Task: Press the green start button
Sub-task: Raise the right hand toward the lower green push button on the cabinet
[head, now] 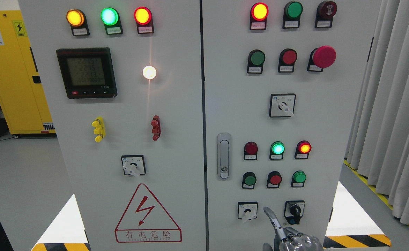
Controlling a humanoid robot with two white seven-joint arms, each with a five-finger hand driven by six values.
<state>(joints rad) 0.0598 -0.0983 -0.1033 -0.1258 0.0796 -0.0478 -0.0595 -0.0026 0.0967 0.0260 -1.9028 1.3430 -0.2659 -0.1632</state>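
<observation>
Grey-white sheet metal, two cabinet doors (176, 104) side by side.

On the left door: three lit lamps (109, 16) along the top, one meter (86, 72), one white glowing lamp (149, 72), two terminal blocks, yellow (98, 129) and red (155, 128), one rotary switch (133, 166), one warning triangle (148, 214).

On the right door: one latch (223, 156), three rotary switches, two flat red buttons, one red mushroom button (324, 56), and three green buttons: upper (257, 58), lower left (250, 180), lower right (299, 177). Labels too small to tell which of them means start.

At the bottom edge, right of centre: right hand (291, 240), index finger (271, 217) stretched upward, remaining fingers curled in, nothing held. Fingertip between the two lowest switches, below the lower button row, apart from the panel controls, nearest the lower row's red button.

Judged from this: press not yet made, no green button touched. Left to do: raising the fingertip to the chosen green button, probably in the lower row, pushing in. No left hand in sight.
</observation>
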